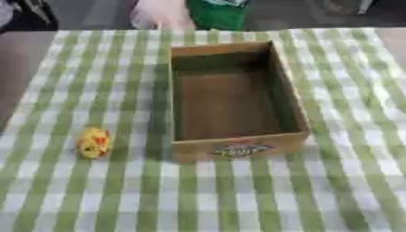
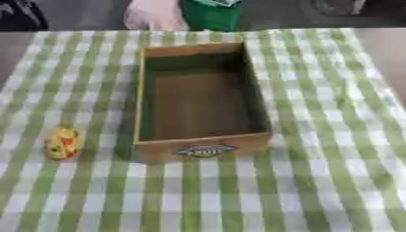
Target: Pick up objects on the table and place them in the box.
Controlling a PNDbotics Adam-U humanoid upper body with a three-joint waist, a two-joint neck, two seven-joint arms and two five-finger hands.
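Cardboard box (rectangular, open-topped), rounded yellow object beside it, checked cloth, fingers unseen.

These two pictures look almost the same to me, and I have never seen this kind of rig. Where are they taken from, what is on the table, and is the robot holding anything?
Both pictures come from one stereo camera in the robot's head, looking down at the table in front of it: one from its left eye, one from its right. They show the same moment from slightly shifted positions, so they nearly match.

The robot is a humanoid upper body with two arms and hands, driven by a person. Neither hand shows in either view, so nothing can be seen being held.

On the table lies a green and white checked cloth. In the middle stands an open cardboard box with a label on its near wall; it looks empty. To its left, apart from it, lies a small yellow object with red markings, too unclear to identify.
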